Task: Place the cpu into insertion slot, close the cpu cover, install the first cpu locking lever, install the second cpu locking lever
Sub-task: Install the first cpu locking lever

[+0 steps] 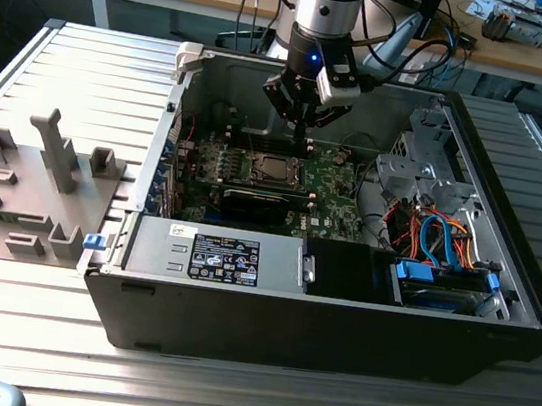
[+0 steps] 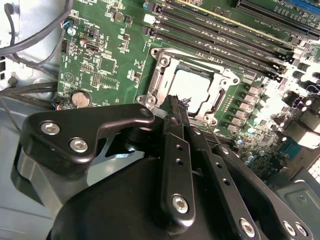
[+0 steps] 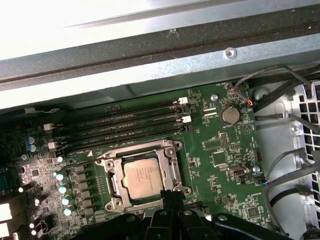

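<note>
cpu sits flat in the slot, cover down around it. My gripper is at the socket's 6 o'clock edge in the first wrist view, jaws pinched together, holding nothing. Levers look thin, springy; I'd push near the tip.

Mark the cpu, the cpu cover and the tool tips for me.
cpu [image 3: 143, 179]: first wrist view, centre of its metal top.
cpu cover [image 3: 175, 161]: first wrist view, side bar of the silvery frame.
tool [image 2: 176, 105]: second wrist view, tips beside the socket corner.
</note>
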Controlling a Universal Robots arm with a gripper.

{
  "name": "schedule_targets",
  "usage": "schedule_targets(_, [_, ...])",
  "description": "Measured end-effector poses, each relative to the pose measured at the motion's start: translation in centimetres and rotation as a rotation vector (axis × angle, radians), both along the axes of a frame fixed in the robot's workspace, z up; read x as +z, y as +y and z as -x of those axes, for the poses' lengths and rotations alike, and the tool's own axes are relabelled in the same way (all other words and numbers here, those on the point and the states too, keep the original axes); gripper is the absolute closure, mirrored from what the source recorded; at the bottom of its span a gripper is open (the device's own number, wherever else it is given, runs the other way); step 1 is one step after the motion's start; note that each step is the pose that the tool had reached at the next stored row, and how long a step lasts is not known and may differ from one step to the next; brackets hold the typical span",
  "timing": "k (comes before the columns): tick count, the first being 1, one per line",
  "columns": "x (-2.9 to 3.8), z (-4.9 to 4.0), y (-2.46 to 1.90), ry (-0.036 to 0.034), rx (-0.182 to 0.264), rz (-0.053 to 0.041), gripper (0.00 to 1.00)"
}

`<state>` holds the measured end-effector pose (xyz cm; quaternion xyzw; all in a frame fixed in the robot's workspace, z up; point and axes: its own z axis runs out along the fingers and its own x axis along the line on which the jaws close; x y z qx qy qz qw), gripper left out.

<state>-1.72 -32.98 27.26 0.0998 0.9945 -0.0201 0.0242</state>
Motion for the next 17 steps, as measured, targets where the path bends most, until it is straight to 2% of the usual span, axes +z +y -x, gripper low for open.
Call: schedule_targets(17, [-0.04,0.00,0.00,0.0000,0.022,0.0000,0.89])
